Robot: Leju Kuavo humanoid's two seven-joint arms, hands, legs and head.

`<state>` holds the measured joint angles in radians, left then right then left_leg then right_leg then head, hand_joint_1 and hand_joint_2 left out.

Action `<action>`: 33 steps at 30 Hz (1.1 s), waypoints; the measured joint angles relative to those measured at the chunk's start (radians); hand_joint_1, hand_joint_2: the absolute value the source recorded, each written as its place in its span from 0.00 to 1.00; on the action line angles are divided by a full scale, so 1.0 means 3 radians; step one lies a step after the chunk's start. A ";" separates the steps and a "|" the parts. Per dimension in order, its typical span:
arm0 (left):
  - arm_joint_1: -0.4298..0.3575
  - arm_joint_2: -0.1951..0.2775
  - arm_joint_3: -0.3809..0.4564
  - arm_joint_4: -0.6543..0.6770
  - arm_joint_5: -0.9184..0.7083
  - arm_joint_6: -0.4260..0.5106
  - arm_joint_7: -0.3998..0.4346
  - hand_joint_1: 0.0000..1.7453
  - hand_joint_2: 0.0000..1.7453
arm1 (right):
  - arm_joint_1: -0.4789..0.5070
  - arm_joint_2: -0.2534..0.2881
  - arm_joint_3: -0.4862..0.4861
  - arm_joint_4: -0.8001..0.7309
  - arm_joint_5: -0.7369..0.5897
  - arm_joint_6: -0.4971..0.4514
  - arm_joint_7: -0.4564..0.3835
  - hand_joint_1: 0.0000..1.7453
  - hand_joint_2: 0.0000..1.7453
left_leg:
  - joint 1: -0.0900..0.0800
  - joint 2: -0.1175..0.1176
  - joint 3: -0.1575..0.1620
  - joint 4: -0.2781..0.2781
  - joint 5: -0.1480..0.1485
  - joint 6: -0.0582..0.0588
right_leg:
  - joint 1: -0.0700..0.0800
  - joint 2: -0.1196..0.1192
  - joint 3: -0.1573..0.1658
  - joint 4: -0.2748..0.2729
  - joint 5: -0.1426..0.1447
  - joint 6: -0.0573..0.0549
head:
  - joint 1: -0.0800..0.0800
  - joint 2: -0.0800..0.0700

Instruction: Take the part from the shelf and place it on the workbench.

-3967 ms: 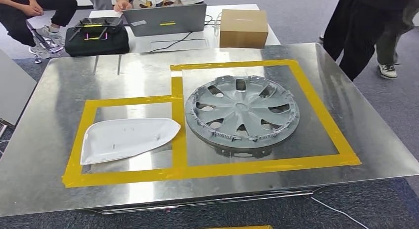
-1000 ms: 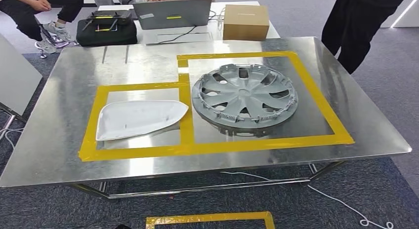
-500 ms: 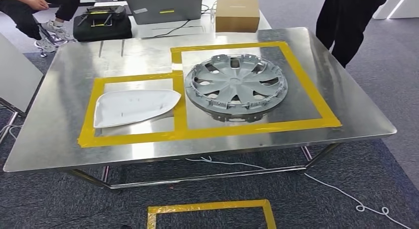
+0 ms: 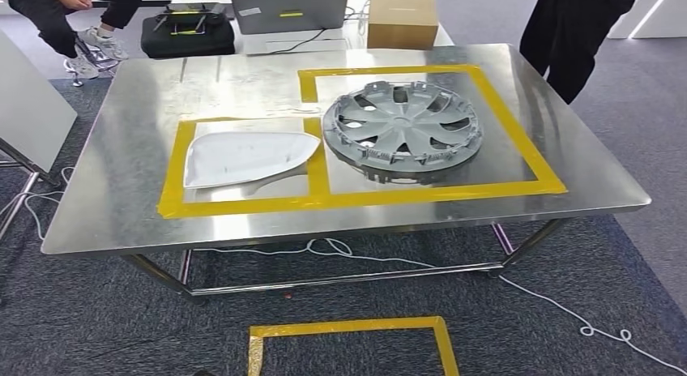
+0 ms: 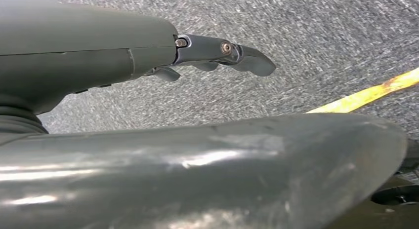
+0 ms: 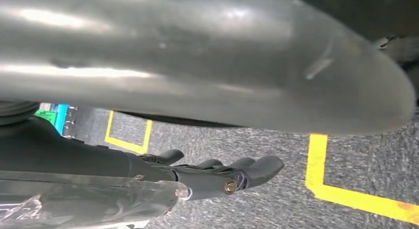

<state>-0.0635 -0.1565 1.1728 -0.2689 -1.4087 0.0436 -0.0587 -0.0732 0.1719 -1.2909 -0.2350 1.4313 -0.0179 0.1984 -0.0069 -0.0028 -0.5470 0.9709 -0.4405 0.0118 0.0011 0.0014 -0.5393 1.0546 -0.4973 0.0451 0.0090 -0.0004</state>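
Now the workbench (image 4: 113,190) sits farther off; camera moved.

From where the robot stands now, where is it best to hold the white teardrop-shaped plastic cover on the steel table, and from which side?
Probably the broad rounded end of the white teardrop-shaped plastic cover, approached from the table's near-left edge. It lies flat with its rim raised, so fingers can likely hook that lip; its pointed tip lies close to the grey hubcap.

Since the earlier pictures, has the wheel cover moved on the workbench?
No. The wheel cover sits inside the same yellow tape frame; the whole view shifted, so the camera moved.
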 joint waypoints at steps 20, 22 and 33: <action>-0.0004 0.0001 -0.0004 0.0005 -0.0016 0.0115 0.0000 0.00 0.00 | 0.0006 0.0004 0.0001 -0.0001 0.0002 0.0000 -0.0041 0.00 0.00 | 0.0056 -0.0027 0.0118 0.0035 -0.0156 -0.0077 | -0.0017 -0.0014 -0.0226 -0.0170 0.0333 0.0045 | -0.0018 0.0000; -0.0004 0.0003 -0.0004 0.0005 -0.0016 0.0123 0.0000 0.00 0.00 | 0.0014 0.0004 0.0001 -0.0001 0.0001 0.0000 -0.0043 0.00 0.00 | 0.0059 -0.0020 0.0092 0.0030 -0.0116 -0.0021 | -0.0027 -0.0013 -0.0298 -0.0010 0.0202 0.0078 | -0.0004 0.0000; -0.0003 0.0008 -0.0004 0.0008 -0.0017 0.0111 0.0000 0.00 0.00 | -0.0004 0.0005 0.0003 0.0000 0.0000 -0.0003 -0.0068 0.00 0.00 | 0.0030 -0.0011 -0.0062 0.0037 0.0044 -0.0073 | 0.0003 -0.0003 0.0098 -0.0220 0.0055 0.0009 | 0.0019 0.0000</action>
<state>-0.0643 -0.1540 1.1715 -0.2667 -1.4139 0.0769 -0.0587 -0.0743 0.1734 -1.2902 -0.2350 1.4314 -0.0187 0.1779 0.0021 -0.0061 -0.5656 0.9820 -0.4274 -0.0102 0.0021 0.0006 -0.5100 0.9885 -0.4809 0.0479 0.0146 -0.0004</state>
